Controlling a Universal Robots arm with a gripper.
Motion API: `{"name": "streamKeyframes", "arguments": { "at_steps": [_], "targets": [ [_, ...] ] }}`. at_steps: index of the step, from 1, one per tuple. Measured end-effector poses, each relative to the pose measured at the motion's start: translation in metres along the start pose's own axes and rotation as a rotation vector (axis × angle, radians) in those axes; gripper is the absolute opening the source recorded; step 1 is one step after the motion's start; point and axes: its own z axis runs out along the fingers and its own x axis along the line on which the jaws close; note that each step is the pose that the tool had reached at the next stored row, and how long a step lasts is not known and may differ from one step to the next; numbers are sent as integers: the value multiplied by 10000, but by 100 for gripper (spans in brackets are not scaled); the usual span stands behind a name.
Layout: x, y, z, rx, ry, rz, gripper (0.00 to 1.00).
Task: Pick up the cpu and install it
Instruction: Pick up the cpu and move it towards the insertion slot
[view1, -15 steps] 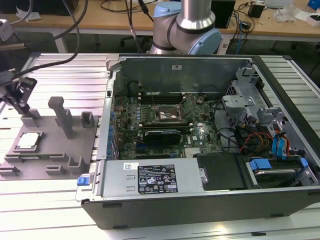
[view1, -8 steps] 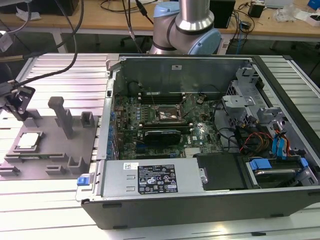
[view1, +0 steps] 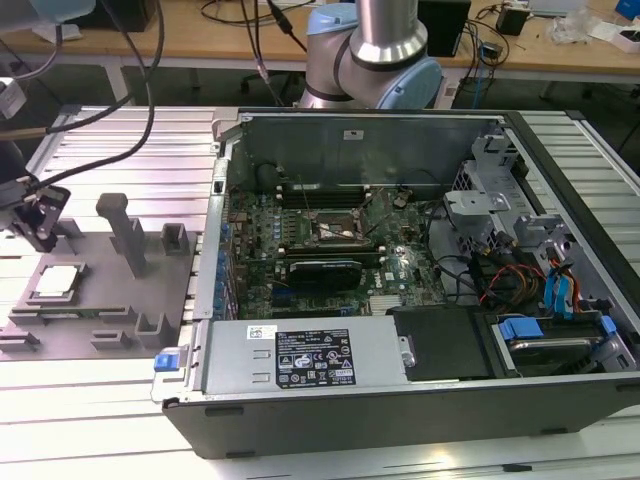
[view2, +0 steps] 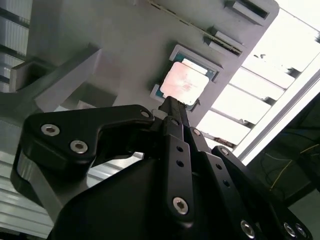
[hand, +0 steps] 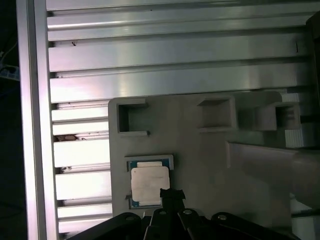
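- Ribbed aluminium table (view1: 90, 400), long slots running across the top.
- Toward the exterior view's left, lying flat on it: grey fixture plate (view1: 100, 262) with raised blocks and pockets.
- Just beside the plate, on the exterior view's right: open computer case (view1: 400, 425), resting on its side.

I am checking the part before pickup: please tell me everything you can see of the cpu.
The cpu is a small flat square chip with a pale metal top on a bluish-green edge. It lies flat in a shallow recess of the grey fixture plate, outside the computer case. The gripper hangs above its edge, not holding it.
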Motion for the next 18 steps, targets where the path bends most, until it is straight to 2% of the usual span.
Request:
{"name": "streamKeyframes", "arguments": {
  "at_steps": [5,6,11,15,18],
  "targets": [
    [21,-31,90,1,1,-1,11],
    [34,-45,135,0,0,1,11],
    [87,-85,274,-1,-2,0,11],
    [116,-98,353,2,1,0,11],
    [139,-103,437,0,0,-1,11]
  ]
}}
